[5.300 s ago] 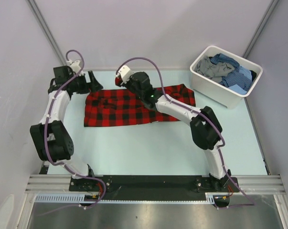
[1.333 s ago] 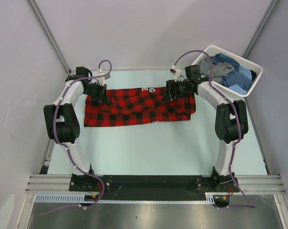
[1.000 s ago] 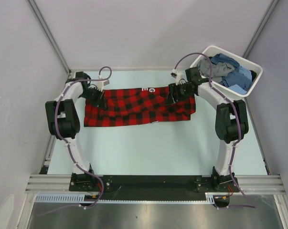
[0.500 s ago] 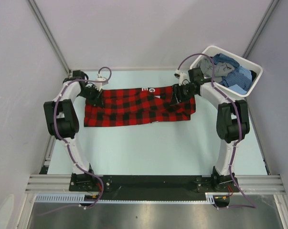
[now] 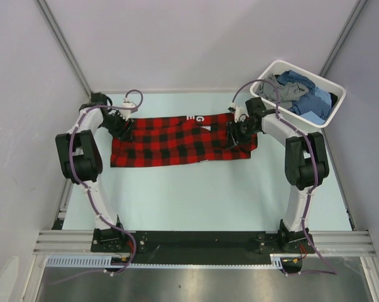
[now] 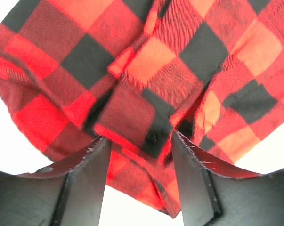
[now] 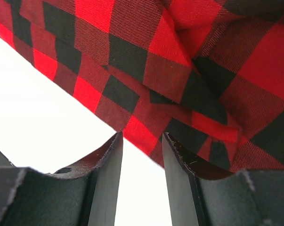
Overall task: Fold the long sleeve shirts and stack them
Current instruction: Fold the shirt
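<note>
Red-and-black check long sleeve shirt [image 5: 176,139] lies flat as a wide folded band on the pale table [image 5: 202,189], towards the far side. I see the left gripper [image 5: 122,128] at its far-left corner, jaws apart, with a buttoned cuff [image 6: 137,117] lying between the fingers, not pinched. Right gripper [image 5: 235,133] sits at the shirt's right end, jaws also apart, cloth edge at the tips, bare table showing in the gap. Blue check and grey shirts [image 5: 299,91] are heaped in the white rectangular plastic tub [image 5: 278,118], far right.

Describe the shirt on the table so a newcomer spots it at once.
Start at the pale table. Across its far half lies the red-and-black check shirt; it alone is spread out, while the blue and grey shirts sit bunched in the white tub.
</note>
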Controlling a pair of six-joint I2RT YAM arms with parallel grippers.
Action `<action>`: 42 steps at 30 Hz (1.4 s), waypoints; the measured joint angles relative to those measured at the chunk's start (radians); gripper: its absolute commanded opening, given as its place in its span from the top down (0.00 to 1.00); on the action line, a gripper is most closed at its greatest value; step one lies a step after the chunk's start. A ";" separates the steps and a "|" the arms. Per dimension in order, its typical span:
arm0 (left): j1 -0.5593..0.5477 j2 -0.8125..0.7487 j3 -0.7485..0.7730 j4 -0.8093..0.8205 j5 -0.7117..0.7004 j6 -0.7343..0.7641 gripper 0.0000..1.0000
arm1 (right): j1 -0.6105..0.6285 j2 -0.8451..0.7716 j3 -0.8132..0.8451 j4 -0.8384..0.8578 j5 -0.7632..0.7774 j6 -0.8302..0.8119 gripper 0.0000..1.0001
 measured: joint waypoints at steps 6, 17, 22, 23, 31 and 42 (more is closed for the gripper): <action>0.026 -0.162 -0.167 -0.001 -0.017 0.116 0.27 | -0.016 -0.123 -0.065 -0.008 0.024 0.009 0.56; -0.020 -0.340 -0.465 0.045 -0.145 0.443 0.33 | -0.027 -0.211 -0.168 -0.002 0.093 -0.007 0.59; -0.051 -0.330 -0.558 0.130 -0.237 0.533 0.38 | -0.037 -0.183 -0.170 -0.002 0.131 -0.043 0.59; -0.055 -0.327 -0.573 0.148 -0.255 0.546 0.41 | -0.033 -0.175 -0.170 0.001 0.138 -0.050 0.59; -0.059 -0.341 -0.628 0.253 -0.357 0.611 0.95 | 0.035 -0.055 -0.168 0.039 0.216 -0.130 0.61; -0.067 -0.535 -0.830 0.204 -0.360 0.645 0.99 | 0.087 0.083 0.009 0.083 0.312 -0.235 0.61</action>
